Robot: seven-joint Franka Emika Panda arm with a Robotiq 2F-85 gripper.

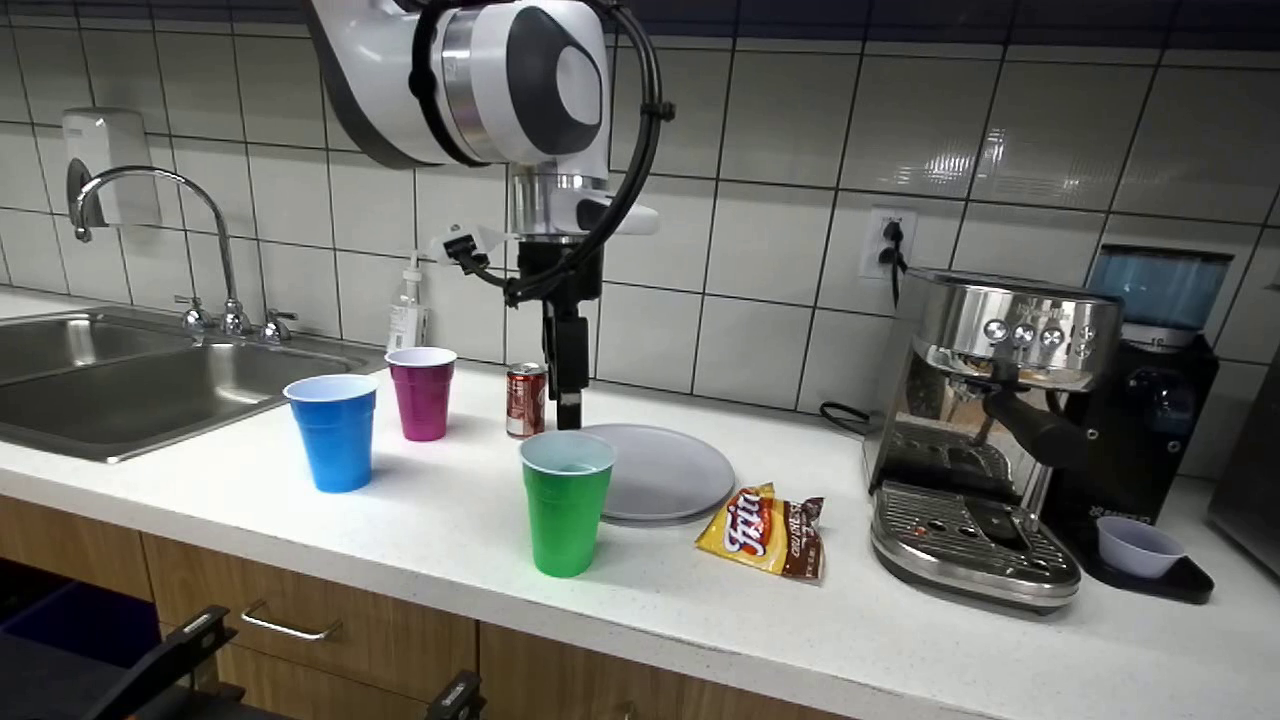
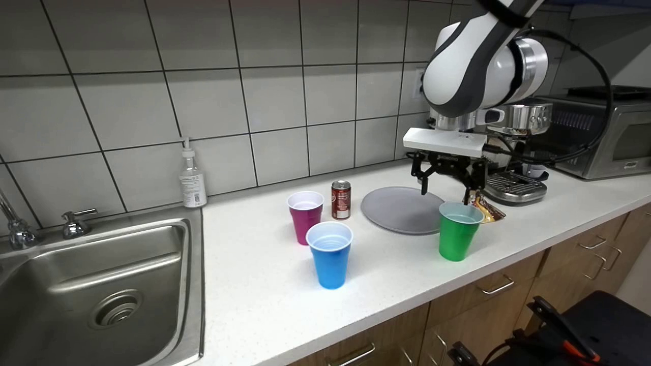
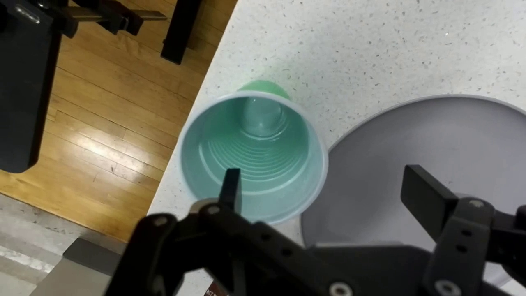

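- Now with jaws spread wide and holding nothing, near the rim of the green cup (image 1: 567, 510); hard to tell if touching.
- Look for the cup standing up on the white surface (image 1: 450, 510), near the front edge, just beside the plate (image 1: 670, 475).
- Best to go slow, so as not to tip it: smooth, likely light plastic, wider at the top.
- See a flat, round plate and a shiny, crinkly bag (image 1: 768, 538).
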